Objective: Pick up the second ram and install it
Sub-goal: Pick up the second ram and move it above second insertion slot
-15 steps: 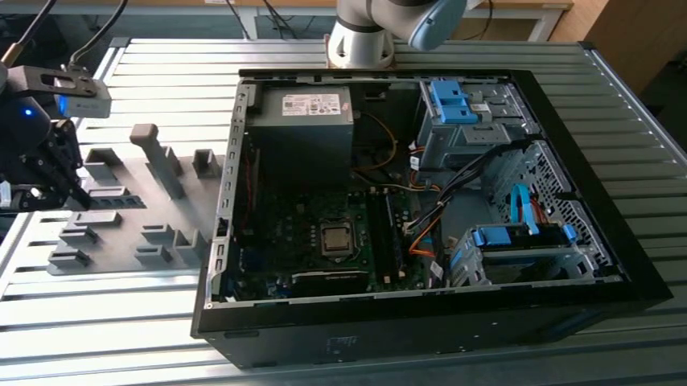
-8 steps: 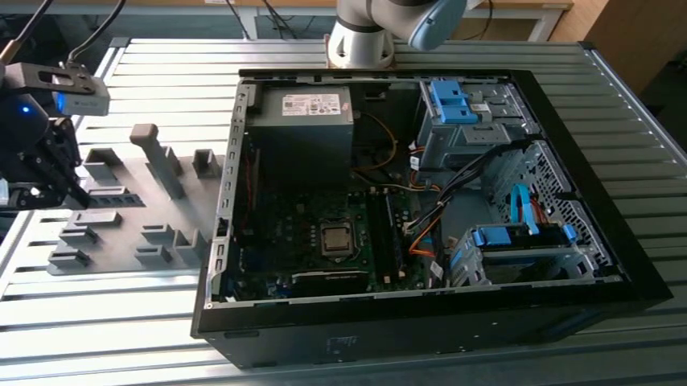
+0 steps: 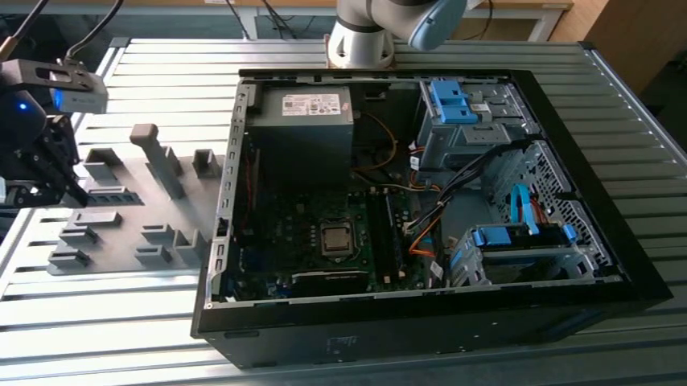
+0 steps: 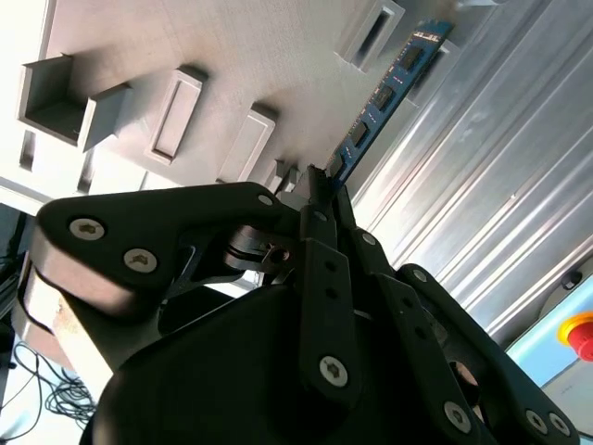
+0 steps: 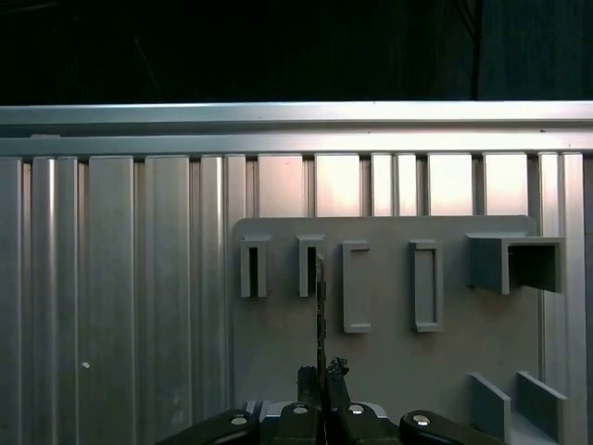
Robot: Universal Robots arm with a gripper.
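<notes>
My gripper (image 3: 59, 183) hangs over the grey fixture plate (image 3: 140, 221) at the exterior view's left, well away from the open computer case (image 3: 429, 201). In both wrist views its fingers are shut on one end of the second ram (image 4: 389, 88), a thin blue-green strip with dark chips. The strip runs straight out from the gripper (image 4: 320, 181). Seen edge-on in the first wrist view, the second ram (image 5: 321, 306) reaches from the gripper (image 5: 321, 373) to a narrow slot block (image 5: 310, 266). Whether it touches that block I cannot tell.
The fixture plate (image 5: 389, 371) carries several raised grey blocks and pockets. The ribbed metal table (image 3: 161, 72) lies under everything. Inside the case are the motherboard (image 3: 322, 241), a power supply (image 3: 306, 112), blue drive brackets (image 3: 451, 100) and cables. A red button (image 4: 579, 336) sits near the table edge.
</notes>
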